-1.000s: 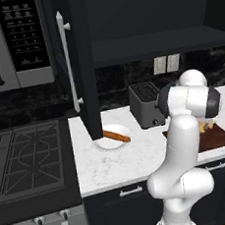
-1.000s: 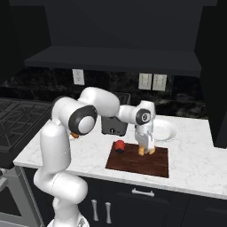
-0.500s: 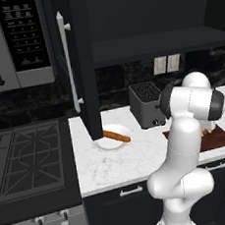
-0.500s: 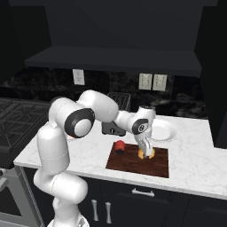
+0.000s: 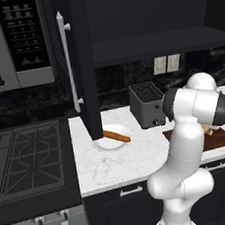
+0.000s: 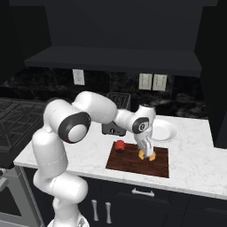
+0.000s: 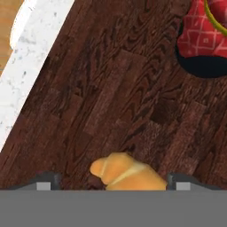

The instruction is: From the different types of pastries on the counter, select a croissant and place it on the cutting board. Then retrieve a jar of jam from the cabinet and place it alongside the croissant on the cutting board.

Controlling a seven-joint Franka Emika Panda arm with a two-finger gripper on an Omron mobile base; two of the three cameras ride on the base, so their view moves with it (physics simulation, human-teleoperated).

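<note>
On the cutting board point(image 6: 133, 164), croissant point(image 7: 126, 173) sits between parted jaws, jar of jam point(image 6: 119, 146) near

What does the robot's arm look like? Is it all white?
Mostly white. The arm is made of smooth, rounded, glossy segments, with dark grey round caps at the joints. The end effector is small, with two dark finger tips. No cables show on it.
</note>
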